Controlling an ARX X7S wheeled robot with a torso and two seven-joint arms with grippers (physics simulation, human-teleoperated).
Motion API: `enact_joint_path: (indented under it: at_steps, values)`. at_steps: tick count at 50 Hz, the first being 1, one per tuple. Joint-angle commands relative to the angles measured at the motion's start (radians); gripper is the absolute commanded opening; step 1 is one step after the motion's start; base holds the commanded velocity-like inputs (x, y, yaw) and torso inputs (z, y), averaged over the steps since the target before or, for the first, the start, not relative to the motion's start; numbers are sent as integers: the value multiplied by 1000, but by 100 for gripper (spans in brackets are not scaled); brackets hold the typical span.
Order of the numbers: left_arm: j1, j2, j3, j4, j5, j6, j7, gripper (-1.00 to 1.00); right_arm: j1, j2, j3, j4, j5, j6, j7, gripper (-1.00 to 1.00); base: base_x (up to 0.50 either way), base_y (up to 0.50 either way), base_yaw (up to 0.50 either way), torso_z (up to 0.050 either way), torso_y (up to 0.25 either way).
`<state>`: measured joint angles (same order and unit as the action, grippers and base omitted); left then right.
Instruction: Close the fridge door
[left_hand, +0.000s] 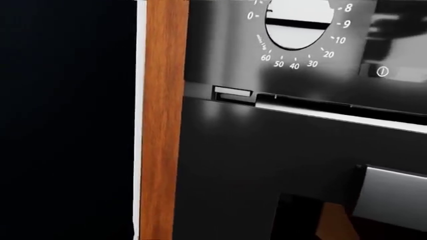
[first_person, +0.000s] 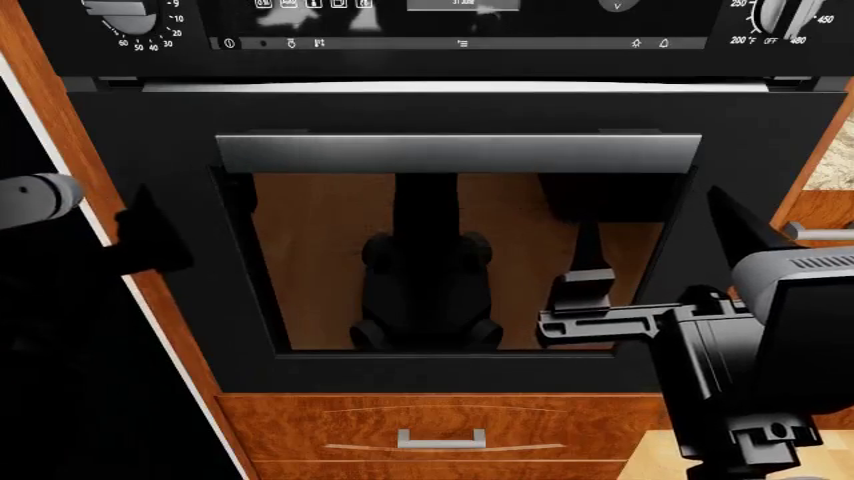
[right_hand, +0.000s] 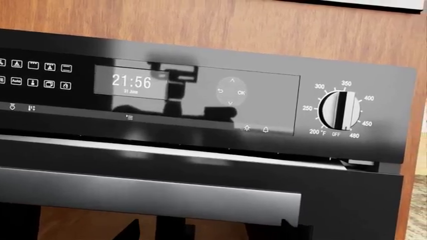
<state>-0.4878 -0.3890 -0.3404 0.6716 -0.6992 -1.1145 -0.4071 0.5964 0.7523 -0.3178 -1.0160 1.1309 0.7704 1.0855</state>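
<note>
The head view is filled mostly by the oven door (first_person: 454, 250), black with a glass window and a horizontal silver oven handle (first_person: 454, 153), set in a wood cabinet frame (first_person: 80, 150) with a drawer (first_person: 441, 430) below. The fridge door (first_person: 54, 400) is taken to be the glossy dark panel at the far left of the head view; a thin white edge (first_person: 54, 150) separates it from the wood. In the left wrist view the same dark panel (left_hand: 67, 120) covers the left part of the picture, bordered by a white strip and the wood frame (left_hand: 163, 120), with the timer dial (left_hand: 300, 25) of the oven beyond. The long axis of the door is judged vertical; its bar handle is not in view. The left arm (first_person: 54, 200) is seen at the left edge, directly against the dark panel, and is judged the nearer arm by far; whether it touches the door cannot be told. Of the left fingers only one can be made out, in the head view, so their state cannot be told. The right gripper (first_person: 601, 320) is held in front of the oven window, well apart from the fridge door; its two fingers (first_person: 587, 322) are wide apart; nothing is seen held. The right wrist view shows the oven control panel (right_hand: 200, 95) and temperature knob (right_hand: 339, 111). The coming move is judged a push by the left arm against the panel, leftward of the oven
</note>
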Motion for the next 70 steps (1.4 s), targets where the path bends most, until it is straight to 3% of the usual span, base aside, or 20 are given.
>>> enact_joint_path:
  at_steps: [1, 15, 37, 50, 61, 70]
  values:
    - [3, -15, -11, -39, 12, 21, 6, 100, 8, 8, -11, 0, 6, -8, 11, 100, 0, 0, 0, 0, 0]
    - [19, -32, -84, -7, -42, -31, -6, 100, -6, 16, -23, 9, -14, -28, 4, 100, 0, 0, 0, 0, 0]
    - [126, -112, -253, 46, -133, 1, 106, 100, -13, 29, -33, 18, -19, -47, 5, 100, 0, 0, 0, 0, 0]
    - [249, -137, -207, 9, 6, 236, 281, 100, -9, 34, -41, 19, -20, -52, 9, 100, 0, 0, 0, 0, 0]
    - [275, -127, -105, -134, 174, 439, 343, 100, -8, 34, -51, 22, -24, -55, 10, 100, 0, 0, 0, 0, 0]
    - [316, -138, -107, -180, 214, 543, 405, 100, -5, 32, -60, 23, -23, -55, 14, 100, 0, 0, 0, 0, 0]
